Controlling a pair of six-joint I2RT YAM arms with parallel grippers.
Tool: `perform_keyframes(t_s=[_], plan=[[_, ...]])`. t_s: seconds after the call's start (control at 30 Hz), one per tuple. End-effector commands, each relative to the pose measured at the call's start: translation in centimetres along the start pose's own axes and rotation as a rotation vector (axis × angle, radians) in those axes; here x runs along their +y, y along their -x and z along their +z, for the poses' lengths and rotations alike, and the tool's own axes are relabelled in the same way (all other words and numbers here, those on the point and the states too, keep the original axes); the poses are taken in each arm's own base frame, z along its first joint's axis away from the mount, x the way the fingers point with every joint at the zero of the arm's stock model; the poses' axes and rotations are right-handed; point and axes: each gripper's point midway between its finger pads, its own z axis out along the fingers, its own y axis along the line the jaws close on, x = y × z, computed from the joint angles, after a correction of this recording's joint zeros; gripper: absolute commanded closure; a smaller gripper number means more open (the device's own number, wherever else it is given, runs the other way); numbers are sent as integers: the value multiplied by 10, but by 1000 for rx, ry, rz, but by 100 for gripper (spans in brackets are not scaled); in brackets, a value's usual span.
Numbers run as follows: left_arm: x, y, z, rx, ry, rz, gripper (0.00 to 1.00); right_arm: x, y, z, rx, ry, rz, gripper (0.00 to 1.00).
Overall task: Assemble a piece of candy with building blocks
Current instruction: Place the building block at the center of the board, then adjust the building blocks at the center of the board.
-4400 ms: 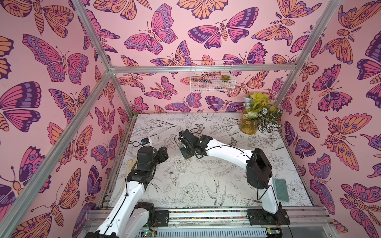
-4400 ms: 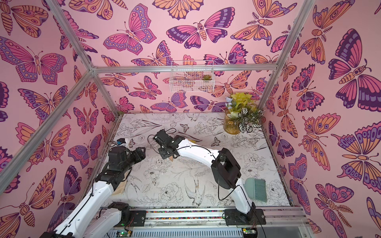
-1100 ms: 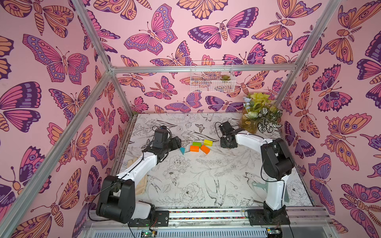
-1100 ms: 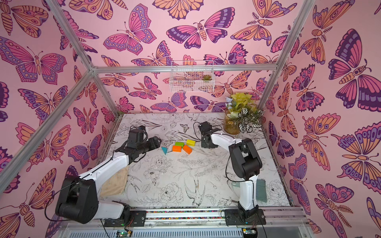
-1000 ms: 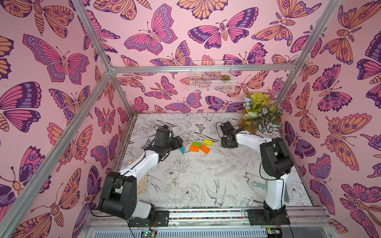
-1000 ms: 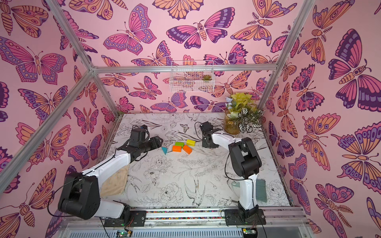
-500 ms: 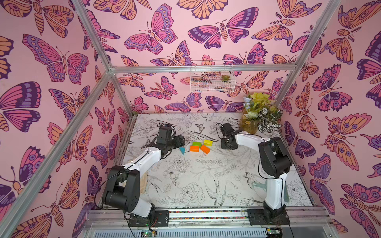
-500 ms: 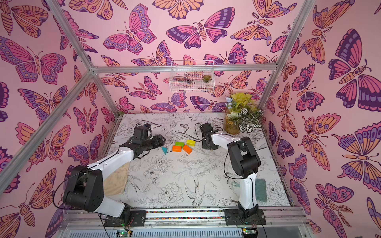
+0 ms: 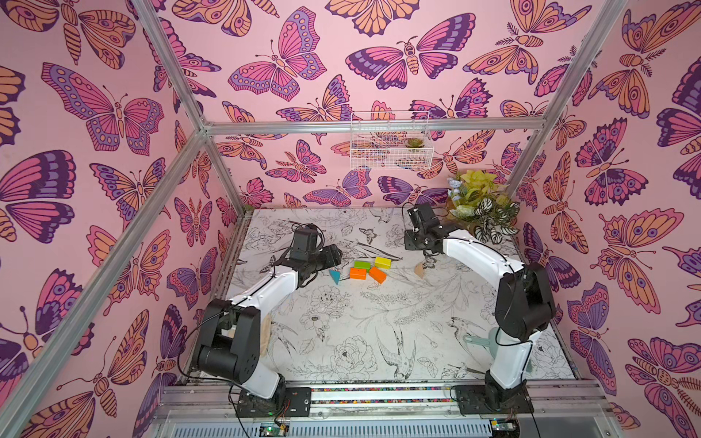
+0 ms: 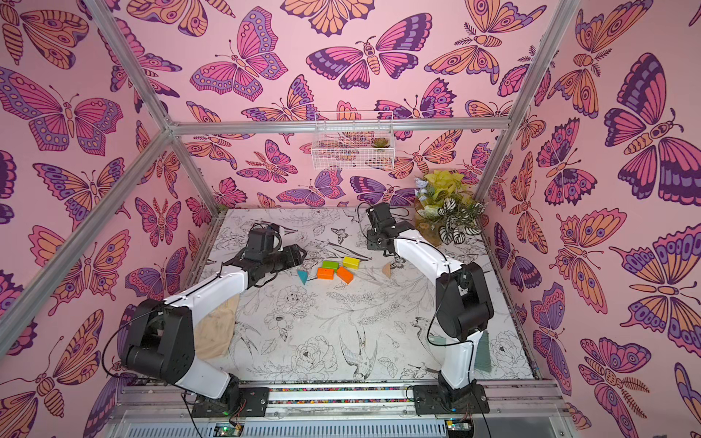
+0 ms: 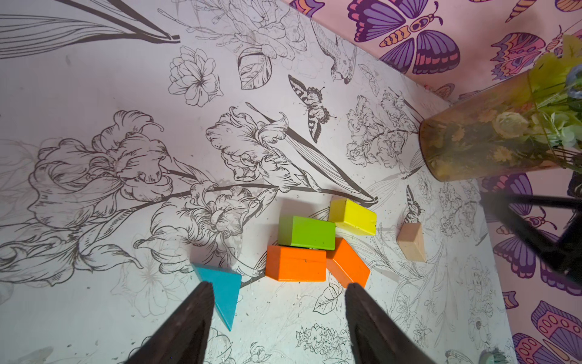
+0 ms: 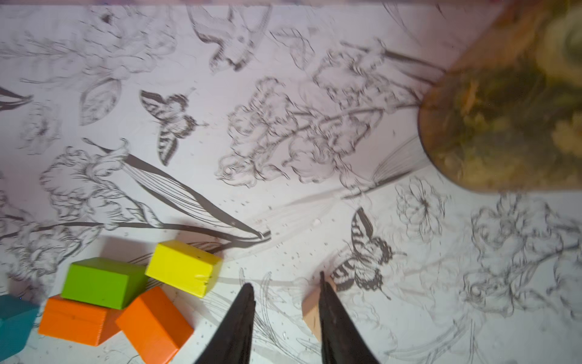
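Observation:
The building blocks lie loose at mid-table: a green brick (image 9: 362, 265), a yellow brick (image 9: 382, 262) and two orange bricks (image 9: 357, 273) (image 9: 377, 274) clustered unevenly, touching at odd angles. A teal wedge (image 9: 334, 276) lies just left of them and a tan wedge (image 9: 419, 270) apart to the right. No piece of candy shape stands. My left gripper (image 11: 279, 285) is open just left of the teal wedge (image 11: 220, 288), nothing held. My right gripper (image 12: 285, 280) is open a narrow way behind the tan wedge (image 12: 310, 310), which shows beside one finger (image 12: 330, 315).
A glass vase of plants (image 9: 478, 212) stands at the back right, close behind the right gripper. A wire basket (image 9: 390, 144) hangs on the back wall. A tan cloth (image 10: 216, 333) lies by the left arm's base, and a teal brush (image 9: 478, 343) by the right arm's base.
My left gripper has slid right, closer to the teal wedge, and its jaws have narrowed a little. The right gripper has moved right and back, and is near the tan wedge. The tan wedge has moved right; the other blocks have not moved.

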Motion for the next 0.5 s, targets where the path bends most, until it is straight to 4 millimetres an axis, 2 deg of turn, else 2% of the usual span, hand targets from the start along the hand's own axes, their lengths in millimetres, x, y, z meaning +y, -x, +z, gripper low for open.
perform_keyframes(t_s=[0.0, 0.1, 0.17, 0.37, 0.47], plan=[[-15, -2, 9, 29, -53, 26, 38, 22, -8, 26, 56, 63, -56, 72], [-21, -7, 16, 56, -71, 28, 51, 34, -11, 44, 106, 95, -66, 77], [-22, -12, 21, 84, -75, 24, 65, 43, -13, 55, 127, 122, -69, 79], [-21, -22, 35, 161, -64, 12, 88, 55, -22, 74, 166, 160, -84, 80], [-17, -27, 41, 193, -45, 0, 94, 58, -26, 79, 174, 173, -88, 80]])
